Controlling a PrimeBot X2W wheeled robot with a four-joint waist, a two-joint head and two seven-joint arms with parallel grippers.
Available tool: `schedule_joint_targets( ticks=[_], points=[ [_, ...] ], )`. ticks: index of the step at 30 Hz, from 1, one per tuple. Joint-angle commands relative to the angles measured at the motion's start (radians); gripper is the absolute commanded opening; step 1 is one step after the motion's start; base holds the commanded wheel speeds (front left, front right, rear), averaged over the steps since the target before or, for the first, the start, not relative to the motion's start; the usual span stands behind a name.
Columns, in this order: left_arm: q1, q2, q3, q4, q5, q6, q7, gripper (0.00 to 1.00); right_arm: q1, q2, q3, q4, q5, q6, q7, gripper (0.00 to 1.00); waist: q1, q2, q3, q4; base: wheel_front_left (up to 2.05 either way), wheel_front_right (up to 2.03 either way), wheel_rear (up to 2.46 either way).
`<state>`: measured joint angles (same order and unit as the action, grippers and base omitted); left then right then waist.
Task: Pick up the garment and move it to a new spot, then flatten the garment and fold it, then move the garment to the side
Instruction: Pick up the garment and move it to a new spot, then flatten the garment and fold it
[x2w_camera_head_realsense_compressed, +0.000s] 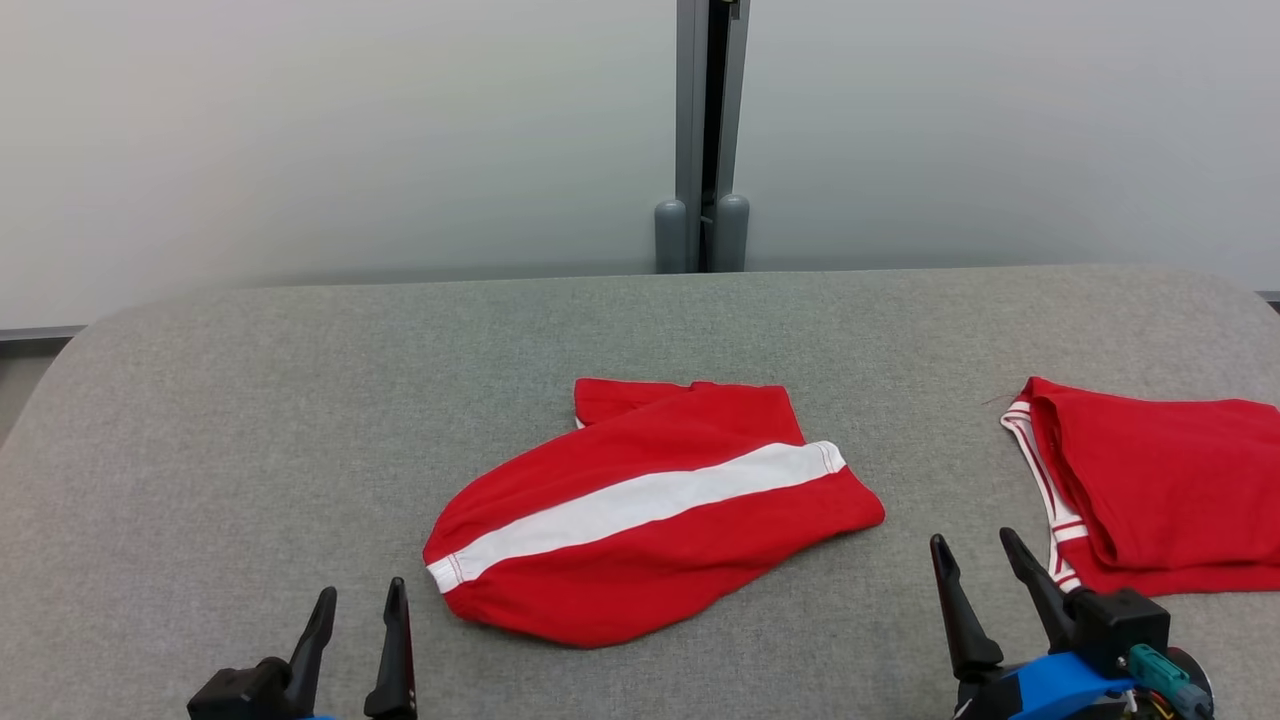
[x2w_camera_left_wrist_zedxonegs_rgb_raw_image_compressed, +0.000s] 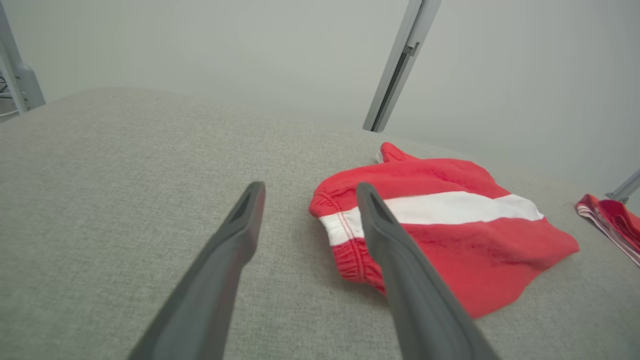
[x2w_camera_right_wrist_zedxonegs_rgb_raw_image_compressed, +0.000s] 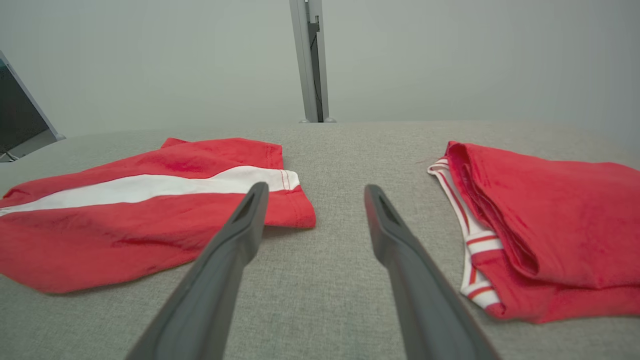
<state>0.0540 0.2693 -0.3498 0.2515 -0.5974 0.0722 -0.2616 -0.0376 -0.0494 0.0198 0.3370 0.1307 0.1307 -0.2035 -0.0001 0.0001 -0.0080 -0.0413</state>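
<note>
A red garment (x2w_camera_head_realsense_compressed: 660, 520) with a broad white stripe lies folded over in the middle of the grey table (x2w_camera_head_realsense_compressed: 300, 400). It looks like shorts with an elastic waistband at its near left end. The same garment (x2w_camera_left_wrist_zedxonegs_rgb_raw_image_compressed: 450, 235) appears in the left wrist view and again, as the garment (x2w_camera_right_wrist_zedxonegs_rgb_raw_image_compressed: 140, 210), at the left of the right wrist view. My left gripper (x2w_camera_head_realsense_compressed: 361, 595) stands open at the lower left, short of the waistband, holding nothing. My right gripper (x2w_camera_head_realsense_compressed: 978, 545) is open at the lower right, over bare table between the two red pieces.
A second red garment (x2w_camera_head_realsense_compressed: 1160, 480) with white-striped trim lies folded at the table's right edge; this second garment (x2w_camera_right_wrist_zedxonegs_rgb_raw_image_compressed: 545, 220) sits close to my right fingers. A grey wall with a vertical post (x2w_camera_head_realsense_compressed: 705, 130) stands behind the table's far edge.
</note>
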Motion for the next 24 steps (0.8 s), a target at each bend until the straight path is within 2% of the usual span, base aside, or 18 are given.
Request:
schedule_joint_targets(
  ticks=[1, 16, 20, 24],
  points=[
    [0.0, -0.005, 0.007, 0.004, 0.006, -0.005, -0.005, 1.0, -0.002, -0.002, 0.002, -0.004, 0.002, 0.0, -0.001, 1.0, 0.0001, -0.0001, 0.0, 0.002, 0.0, 0.0, 0.0],
    [-0.019, -0.019, 0.021, 0.035, 0.026, -0.03, -0.005, 1.0, -0.011, -0.002, 0.007, -0.001, -0.008, 0.0, 0.012, 1.0, 0.0001, -0.0001, 0.014, 0.006, 0.0, 0.0, 0.0],
    [-0.036, -0.022, 0.012, 0.031, 0.031, -0.034, -0.005, 1.0, -0.072, -0.002, -0.018, -0.016, -0.061, 0.0, 0.054, 1.0, 0.0001, -0.0001, 0.039, 0.014, 0.0, 0.0, 0.0],
    [-0.065, -0.023, 0.006, 0.021, 0.038, -0.037, -0.004, 1.0, -0.168, -0.002, -0.035, -0.033, -0.109, 0.0, 0.149, 1.0, 0.0001, -0.0001, 0.076, 0.028, 0.0, 0.0, 0.0]
  ],
)
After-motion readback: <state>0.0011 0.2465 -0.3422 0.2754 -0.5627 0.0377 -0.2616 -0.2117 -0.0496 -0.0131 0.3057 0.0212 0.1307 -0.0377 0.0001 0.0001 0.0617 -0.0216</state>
